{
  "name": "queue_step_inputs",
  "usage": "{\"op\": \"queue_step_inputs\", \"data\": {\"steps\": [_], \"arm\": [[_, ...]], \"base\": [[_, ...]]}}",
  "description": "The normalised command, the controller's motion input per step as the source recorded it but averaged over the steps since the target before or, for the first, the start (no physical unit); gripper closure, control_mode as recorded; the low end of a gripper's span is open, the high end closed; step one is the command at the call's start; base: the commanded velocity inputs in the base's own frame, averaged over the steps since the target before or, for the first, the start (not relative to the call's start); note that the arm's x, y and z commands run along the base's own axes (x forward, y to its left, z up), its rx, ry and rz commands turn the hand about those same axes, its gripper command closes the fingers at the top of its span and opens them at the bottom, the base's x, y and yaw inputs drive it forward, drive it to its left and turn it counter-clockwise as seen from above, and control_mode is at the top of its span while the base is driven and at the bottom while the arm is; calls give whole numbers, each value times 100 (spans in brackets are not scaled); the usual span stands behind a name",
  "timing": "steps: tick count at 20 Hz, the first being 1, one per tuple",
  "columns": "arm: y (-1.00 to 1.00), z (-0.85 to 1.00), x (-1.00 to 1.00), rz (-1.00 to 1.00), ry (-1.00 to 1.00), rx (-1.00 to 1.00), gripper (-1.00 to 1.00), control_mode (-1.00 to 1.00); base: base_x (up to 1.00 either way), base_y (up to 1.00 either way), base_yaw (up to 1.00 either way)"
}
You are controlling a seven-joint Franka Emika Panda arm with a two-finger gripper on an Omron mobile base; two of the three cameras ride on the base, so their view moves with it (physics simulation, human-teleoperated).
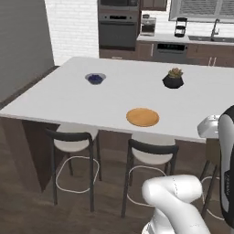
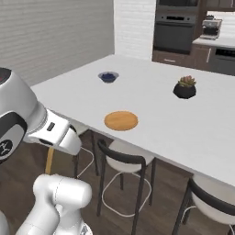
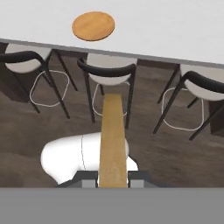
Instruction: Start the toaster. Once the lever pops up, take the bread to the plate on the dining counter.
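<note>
Bowl: small blue-filled bowl [image 1: 95, 78] toward the bench's far left edge, well apart from the plate.
Plate: orange plate [image 1: 142, 117] lies bare near the near edge of the bench [image 1: 55, 96], above the stools [image 3: 107, 70].
Bread: the bread [image 3: 113, 140] stands edge-on between the tool's fingers, pointing toward the plate (which sits ahead and slightly left in the hand view).
Tool: the tool [image 3: 113, 183] is narrow, clamped on the slice.
Plant: dark potted plant [image 1: 173, 79] toward the far right.
Risk: judged, the thin grip may let the slice slip over the stools, or the slice may clip the bench's near edge if brought in too low.
</note>
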Motion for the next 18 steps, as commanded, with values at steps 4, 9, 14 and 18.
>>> {"op": "queue_step_inputs", "data": {"steps": [4, 9, 14, 18], "arm": [[0, 0, 0, 0, 0, 0, 100, 100], [0, 0, 0, 0, 0, 0, 100, 100], [0, 0, 0, 0, 0, 0, 100, 100], [-4, -1, 20, -1, 0, 0, 100, -100]], "base": [[96, 83, -55], [98, 74, -50], [100, 28, -32], [73, -3, -11]]}}
